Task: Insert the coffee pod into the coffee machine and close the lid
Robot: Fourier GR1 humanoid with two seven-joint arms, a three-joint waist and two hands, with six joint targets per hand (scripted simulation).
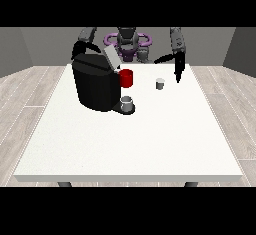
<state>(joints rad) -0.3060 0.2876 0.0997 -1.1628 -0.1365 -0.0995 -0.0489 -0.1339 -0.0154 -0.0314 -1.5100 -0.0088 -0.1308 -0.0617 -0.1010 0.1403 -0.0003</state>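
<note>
Counter [125,144], large, white and rectangular, fills the middle of your front view, with grey plank flooring [30,94] around it. At the view's left, you see a dark forearm coming down behind the bulky black coffee machine [97,85], and the hand at the view's left [79,49] shows only as a dark shape just above the machine's back edge; you cannot tell how its fingers lie. The machine stands on the counter's far left part, and its grey lid [111,57] is tilted up and open at the top right corner. Just right of the machine's upper body you have a red cylindrical piece [126,78] touching it. Below that, a small grey cup [128,104] sits on the machine's black drip base. Further right, the small white coffee pod [160,83] stands upright on the counter, apart from the machine and not inside it. Near the pod, at the view's right, the black hand at the view's right [177,68] hangs above the counter with its fingers straight and pointing down, the thumb spread out toward the pod, holding nothing.
</note>
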